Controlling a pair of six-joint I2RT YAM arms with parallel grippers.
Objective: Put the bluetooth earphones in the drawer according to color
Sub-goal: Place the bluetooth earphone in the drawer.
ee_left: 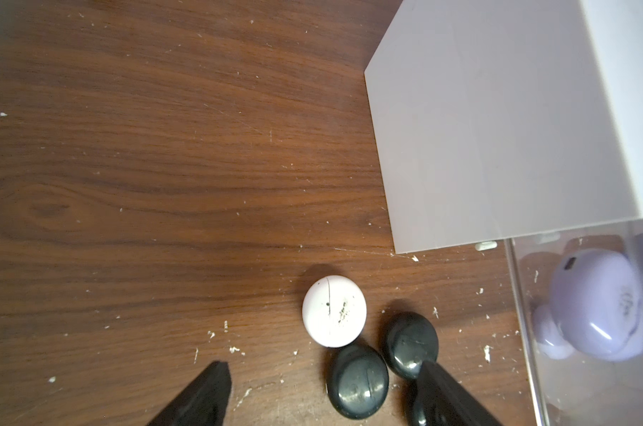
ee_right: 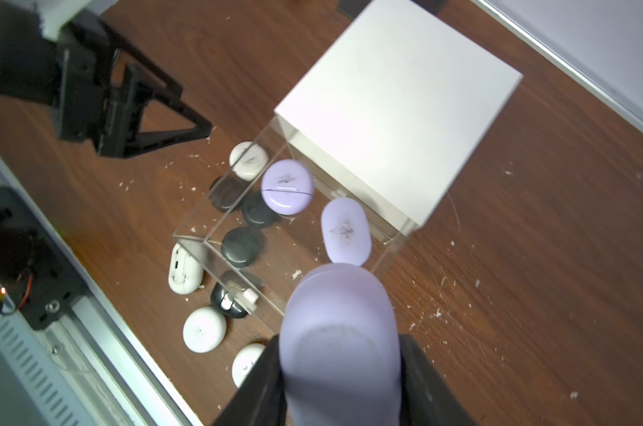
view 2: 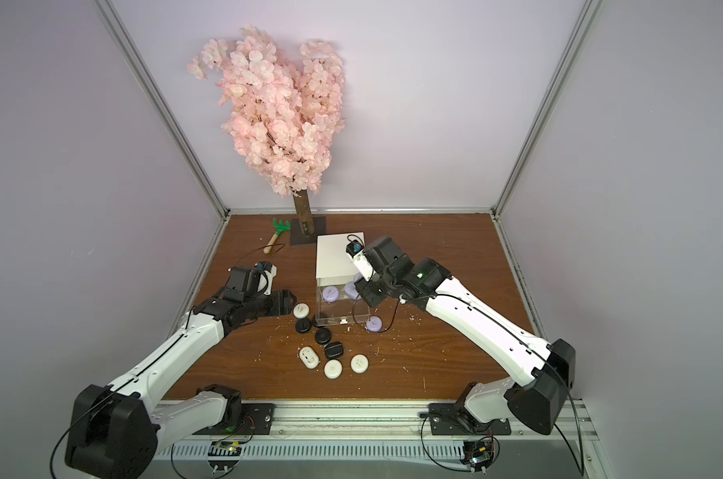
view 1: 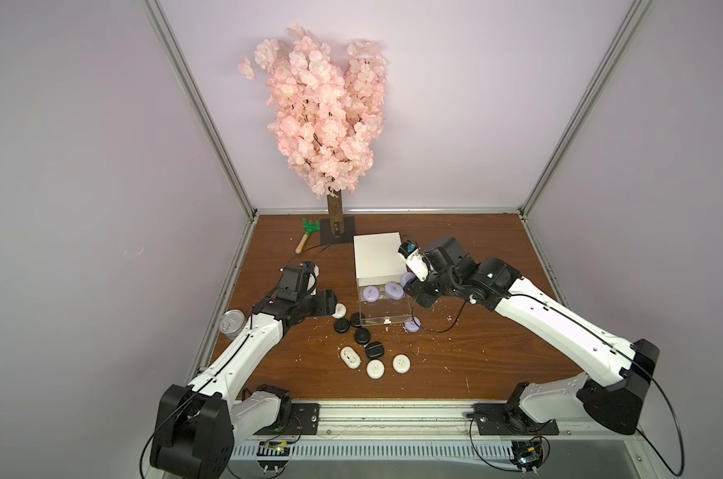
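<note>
Noted white cabinet (view 1: 376, 257) mid-table, its top clear drawer (view 1: 382, 311) pulled out toward the arms, presumably to take the lavender set.

Found right gripper (ee_right: 340, 369) pinching a held lavender case (ee_right: 340, 324) by its sides, moving high over the drawer's right side near the cabinet. Judged not yet ready for release inside.

Found left gripper (ee_left: 323, 369) spread and empty, low beside a white case (ee_left: 334, 311) and two black cases (ee_left: 357, 381), likely parked clear of the drawer.

Counted two lavender cases (view 1: 371, 293) lying in the drawer and a fourth lavender case (view 1: 412, 327) on the table just beside its front corner. Counted four white and four black loose on the table.

Could not see the lower drawers from above. Could not make out one black case fully under a left finger.
</note>
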